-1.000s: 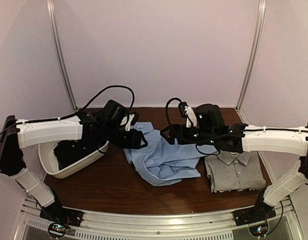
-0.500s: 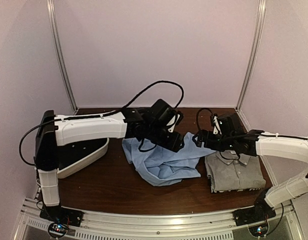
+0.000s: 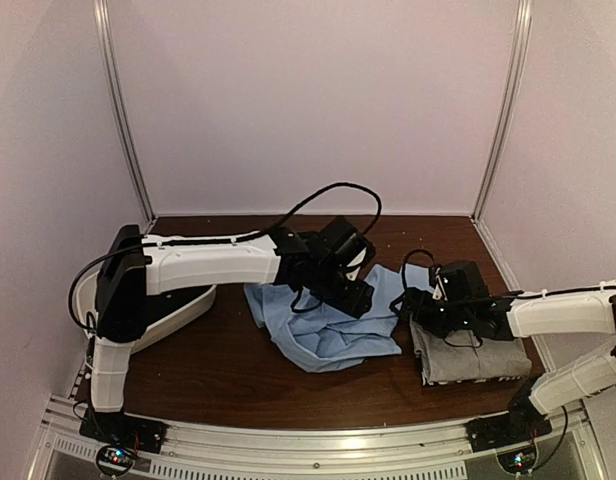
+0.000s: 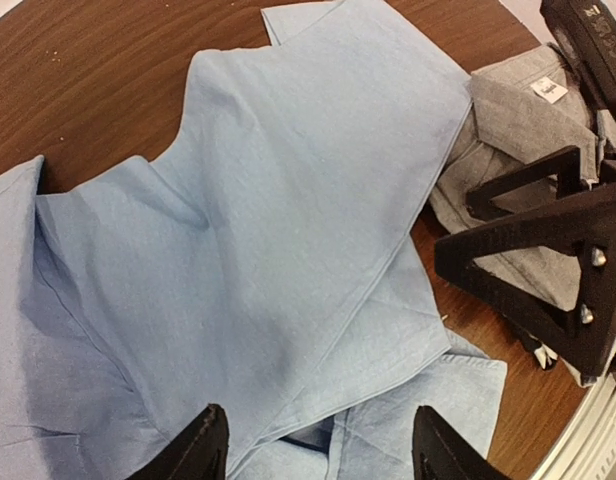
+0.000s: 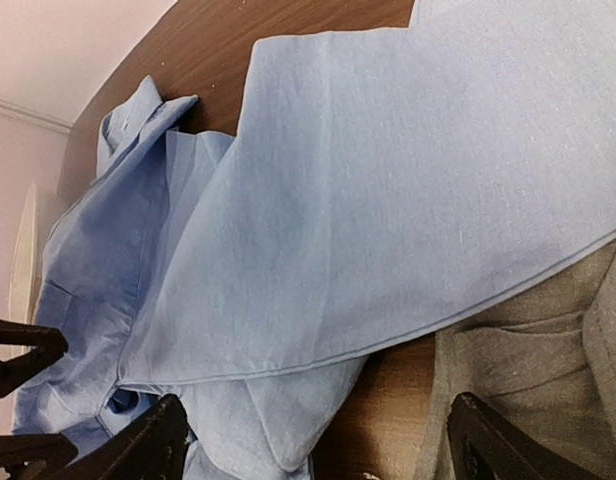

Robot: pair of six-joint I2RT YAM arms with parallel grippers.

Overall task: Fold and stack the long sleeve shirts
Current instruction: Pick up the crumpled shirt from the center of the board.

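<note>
A crumpled light blue shirt (image 3: 328,340) lies mid-table, and a flap of it reaches onto the folded grey shirt (image 3: 473,358) at the right. My left gripper (image 3: 356,295) hovers low over the blue shirt's far part. In the left wrist view the left gripper (image 4: 323,450) is open, with blue cloth (image 4: 288,230) spread under it and nothing between its fingers. My right gripper (image 3: 406,305) sits low at the grey shirt's left edge, facing the blue one. The right gripper (image 5: 323,455) also stands open, above the seam between the blue flap (image 5: 408,190) and the grey shirt (image 5: 548,390).
A white basin (image 3: 183,308) stands at the left, partly hidden behind the left arm. Brown tabletop (image 3: 218,370) shows in front of the shirts. The pale back wall and its metal posts close off the far side.
The left arm swung right from above the blue shirt's left part to above its middle. The right gripper dropped and drew back to the grey shirt's left edge. The blue flap lies no further right than before.
</note>
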